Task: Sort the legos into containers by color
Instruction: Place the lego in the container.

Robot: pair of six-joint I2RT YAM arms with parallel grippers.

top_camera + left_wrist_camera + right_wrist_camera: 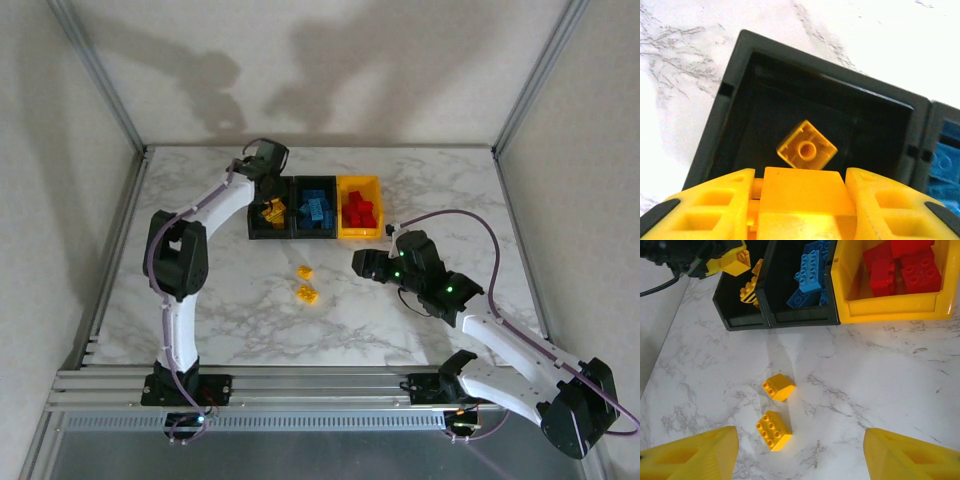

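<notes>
Left wrist view: left gripper pinches a yellow brick above the left black bin; right gripper is out of view.

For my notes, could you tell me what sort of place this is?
Probably a lab test cell: a marble-pattern table inside aluminium framing, with plain white walls close around it.

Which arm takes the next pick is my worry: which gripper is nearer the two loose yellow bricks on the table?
Right. The right gripper hovers open just right of the loose yellow bricks; the left gripper is farther off over the left black bin, gripping a yellow brick.
</notes>
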